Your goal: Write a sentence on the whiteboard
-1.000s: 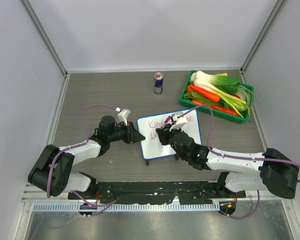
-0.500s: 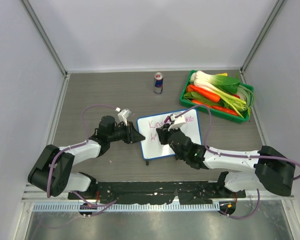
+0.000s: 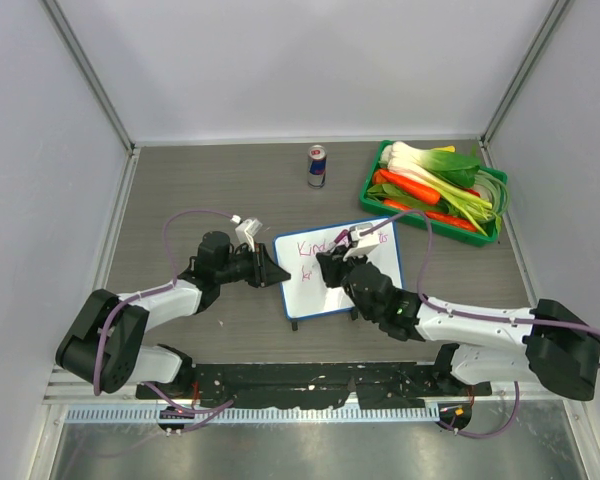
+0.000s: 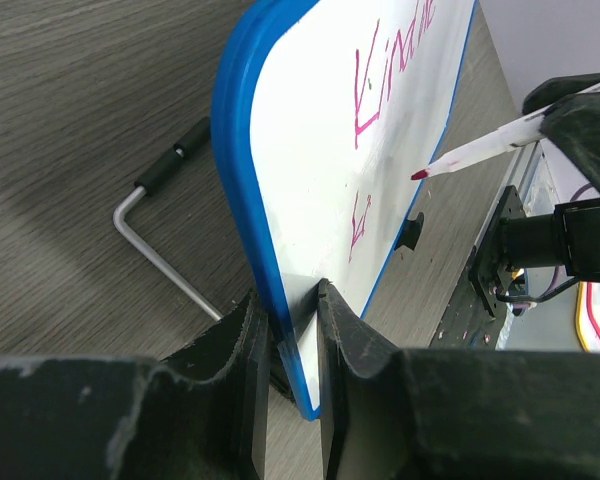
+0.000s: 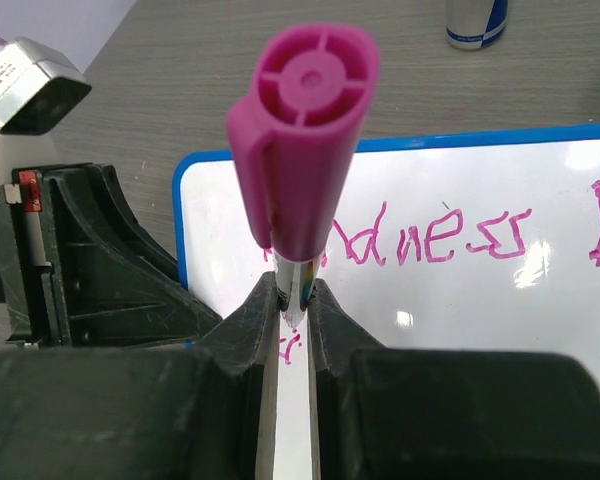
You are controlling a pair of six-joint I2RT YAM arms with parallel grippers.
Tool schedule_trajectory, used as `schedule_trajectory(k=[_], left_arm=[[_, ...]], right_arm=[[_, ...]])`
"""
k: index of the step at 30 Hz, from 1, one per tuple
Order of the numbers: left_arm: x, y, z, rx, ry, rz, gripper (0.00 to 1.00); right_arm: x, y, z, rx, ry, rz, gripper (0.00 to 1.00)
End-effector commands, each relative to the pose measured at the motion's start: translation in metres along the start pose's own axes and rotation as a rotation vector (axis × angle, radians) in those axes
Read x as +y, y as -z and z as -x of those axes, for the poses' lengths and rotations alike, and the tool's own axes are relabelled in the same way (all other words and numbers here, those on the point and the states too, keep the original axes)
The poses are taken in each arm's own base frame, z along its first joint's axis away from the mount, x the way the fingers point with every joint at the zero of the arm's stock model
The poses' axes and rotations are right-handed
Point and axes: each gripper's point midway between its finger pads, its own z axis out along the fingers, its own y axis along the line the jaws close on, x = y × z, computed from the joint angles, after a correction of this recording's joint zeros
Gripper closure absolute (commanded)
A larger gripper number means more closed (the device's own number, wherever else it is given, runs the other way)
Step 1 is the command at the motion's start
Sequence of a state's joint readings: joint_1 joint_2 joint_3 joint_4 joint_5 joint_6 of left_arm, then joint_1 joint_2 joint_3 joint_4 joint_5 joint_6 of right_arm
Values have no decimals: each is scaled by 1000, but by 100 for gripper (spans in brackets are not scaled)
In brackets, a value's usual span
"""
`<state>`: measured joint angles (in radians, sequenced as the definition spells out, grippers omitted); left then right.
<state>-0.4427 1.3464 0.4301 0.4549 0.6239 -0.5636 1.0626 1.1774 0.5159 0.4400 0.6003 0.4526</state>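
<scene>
Jaws of the left gripper point(image 4: 292, 303) stand narrow, clamped on the blue rim of the whiteboard point(image 4: 305, 170) at its left edge, so the board rises tilted from between them. Those of the right gripper point(image 5: 295, 300) are pressed tight on a magenta marker point(image 5: 305, 150), cap end up, over the board's face. Its tip sits close to the pink sentence point(image 5: 430, 240); whether it touches cannot be told.

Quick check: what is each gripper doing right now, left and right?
Left gripper: closed on the blue edge of the whiteboard.
Right gripper: closed on a pink marker.
</scene>
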Motion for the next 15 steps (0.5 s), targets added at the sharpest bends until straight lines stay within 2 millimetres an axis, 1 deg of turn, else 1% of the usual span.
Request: schedule_trajectory(k=[1,4,9,15], left_arm=[[28,-1,-22,63,-3,113,100],[27,-1,-22,62,-3,112,100],[28,-1,-22,63,-3,113,100],[27,-1,-22,63,-2,111,100]], right_arm=[[0,1,16,-55,-43,-10,99],[0,-1,9,-38,-33,-7,99],[0,-4,3,-29,-32,-8,99],[-4,-7,-6,-12,-19,-27,99]])
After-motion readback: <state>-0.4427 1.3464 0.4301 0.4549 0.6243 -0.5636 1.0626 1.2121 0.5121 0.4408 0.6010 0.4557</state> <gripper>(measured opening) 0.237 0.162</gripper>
